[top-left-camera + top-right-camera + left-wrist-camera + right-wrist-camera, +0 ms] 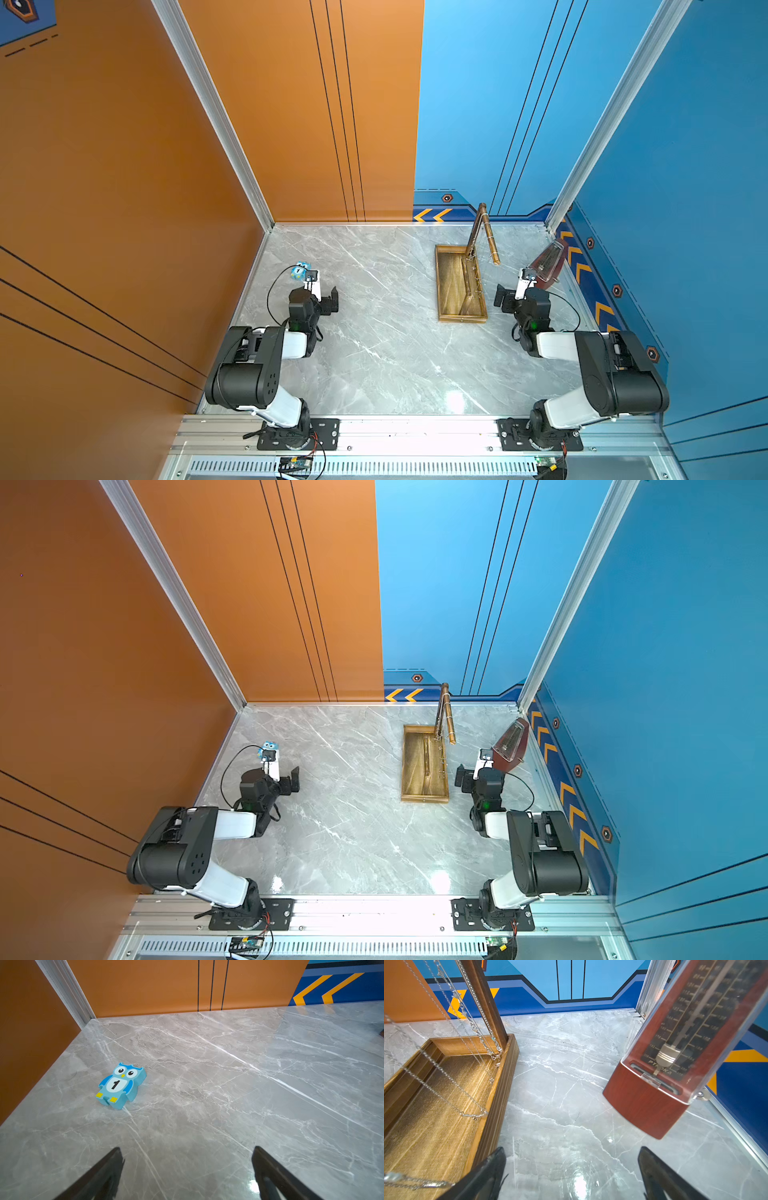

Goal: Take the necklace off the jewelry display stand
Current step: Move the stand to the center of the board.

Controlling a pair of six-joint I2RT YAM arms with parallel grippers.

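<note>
We are holding our left gripper (188,1148) low over the marble table (374,353), jaws spread wide and empty, near a blue owl block (120,1084). Our right gripper (572,1148), equally wide and gripping nothing, is hovering between the dark red metronome (675,1064) and the wooden jewelry display stand (451,286), where silver necklaces (473,1115) are hanging from its top rod over the tray.
</note>
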